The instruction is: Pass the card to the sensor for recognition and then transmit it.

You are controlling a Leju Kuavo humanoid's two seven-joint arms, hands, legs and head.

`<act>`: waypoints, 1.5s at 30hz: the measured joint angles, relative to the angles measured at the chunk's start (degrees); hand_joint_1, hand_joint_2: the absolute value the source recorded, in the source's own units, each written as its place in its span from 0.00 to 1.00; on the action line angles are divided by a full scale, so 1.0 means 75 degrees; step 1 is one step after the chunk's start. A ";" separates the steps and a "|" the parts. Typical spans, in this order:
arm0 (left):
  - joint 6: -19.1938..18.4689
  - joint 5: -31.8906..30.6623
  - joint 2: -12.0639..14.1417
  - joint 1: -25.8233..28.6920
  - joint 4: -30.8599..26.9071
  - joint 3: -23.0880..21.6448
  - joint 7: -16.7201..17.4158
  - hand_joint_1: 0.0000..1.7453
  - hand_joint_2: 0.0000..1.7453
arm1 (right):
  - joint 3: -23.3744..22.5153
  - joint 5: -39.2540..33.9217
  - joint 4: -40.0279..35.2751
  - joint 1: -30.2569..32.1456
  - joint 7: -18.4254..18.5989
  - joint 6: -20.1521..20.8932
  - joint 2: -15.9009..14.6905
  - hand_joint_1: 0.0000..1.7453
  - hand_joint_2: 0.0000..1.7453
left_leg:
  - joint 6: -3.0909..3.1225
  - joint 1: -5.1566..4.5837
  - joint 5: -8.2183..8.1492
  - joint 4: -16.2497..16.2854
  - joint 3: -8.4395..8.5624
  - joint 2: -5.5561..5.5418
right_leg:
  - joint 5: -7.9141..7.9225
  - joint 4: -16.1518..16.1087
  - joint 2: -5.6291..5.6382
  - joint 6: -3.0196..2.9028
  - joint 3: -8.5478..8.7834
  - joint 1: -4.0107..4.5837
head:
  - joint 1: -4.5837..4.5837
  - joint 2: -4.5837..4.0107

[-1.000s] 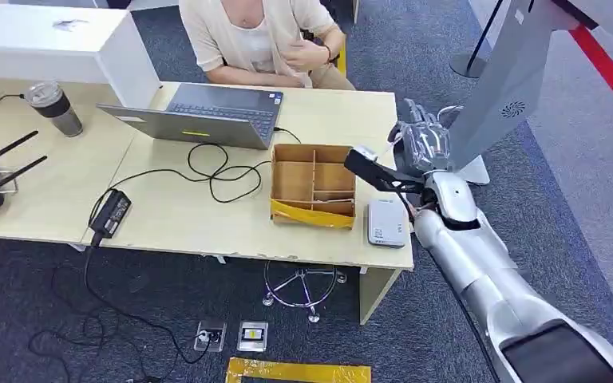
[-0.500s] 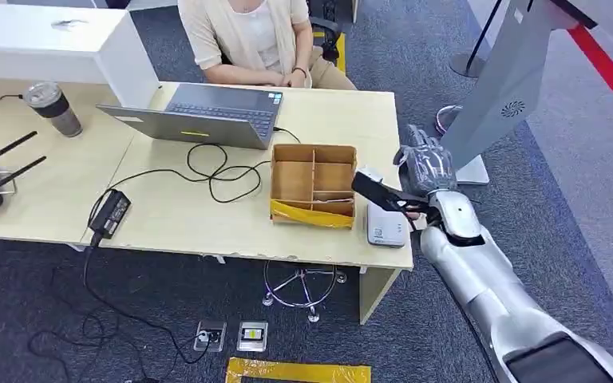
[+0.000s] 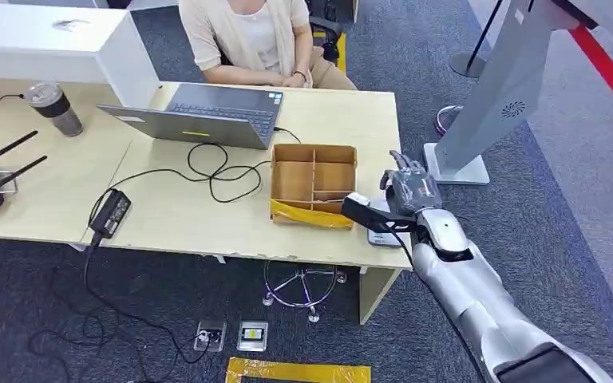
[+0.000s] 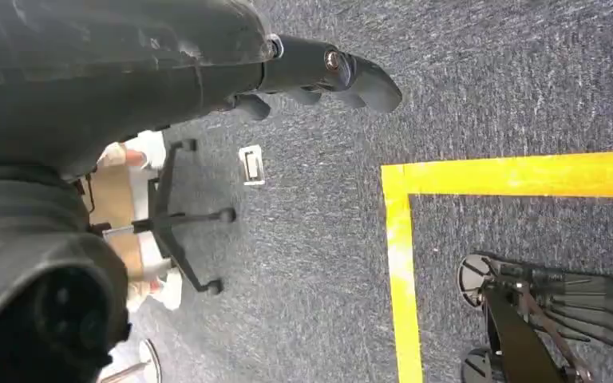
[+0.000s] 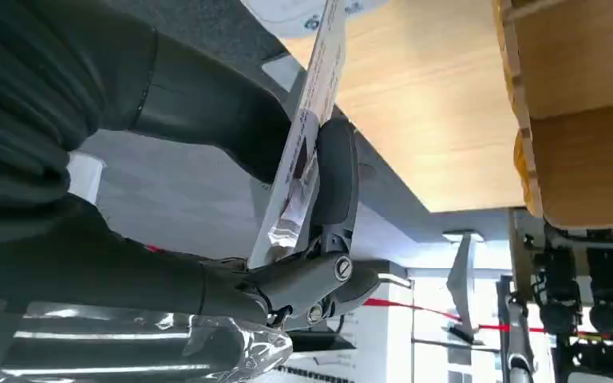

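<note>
My right hand [image 3: 409, 191] pinches a white card [image 3: 363, 212] between thumb and finger, holding it low over the white sensor [image 3: 384, 237] at the table's front right corner. The card and hand cover most of the sensor. In the right wrist view the card [image 5: 307, 136] shows a printed white face and stands edge-on, its far end close to the sensor [image 5: 303, 12]. Whether the two touch I cannot tell. My left hand [image 4: 168, 72] hangs over the carpet, holding nothing, its fingers [image 4: 351, 76] loosely extended.
A compartmented cardboard box [image 3: 313, 183] sits just left of the sensor on the wooden table [image 3: 207, 223]. Farther back are a laptop [image 3: 207, 116], cables, a power adapter [image 3: 110, 214] and a cup [image 3: 54, 108]. A person [image 3: 251, 40] sits behind. A grey stand [image 3: 487, 104] rises at right.
My right hand has come down and toward the table's front edge with the card, from beside the grey stand to just over the sensor. The person's hand lowered.
</note>
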 joint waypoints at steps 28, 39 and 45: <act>0.0268 0.0201 -0.0105 0.0032 0.0000 0.0006 0.0117 0.00 0.00 | 0.0000 -0.0571 0.0163 0.0072 0.0303 0.0781 0.0105 1.00 1.00 | 0.0000 0.0000 0.0000 0.0001 0.0002 0.0000 | 0.0000 -0.0001 0.0002 0.0000 -0.0001 0.0000 | 0.0000 0.0000; 0.0402 0.0286 -0.0163 0.0033 0.0000 0.0023 0.0312 0.00 0.00 | 0.0000 -0.0568 0.0256 0.0051 0.0429 0.0947 -0.0067 1.00 1.00 | 0.0000 0.0000 0.0000 0.0001 0.0002 0.0001 | 0.0000 -0.0001 0.0002 0.0000 -0.0001 0.0000 | 0.0000 0.0000; 0.0583 0.0335 -0.0219 0.0032 0.0000 0.0058 0.0376 0.00 0.00 | 0.0000 -0.0568 0.0256 0.0197 0.0370 0.0935 -0.0076 1.00 1.00 | 0.0000 0.0000 0.0000 0.0001 0.0002 0.0001 | 0.0000 -0.0001 0.0002 0.0000 -0.0001 0.0000 | -0.0003 0.0000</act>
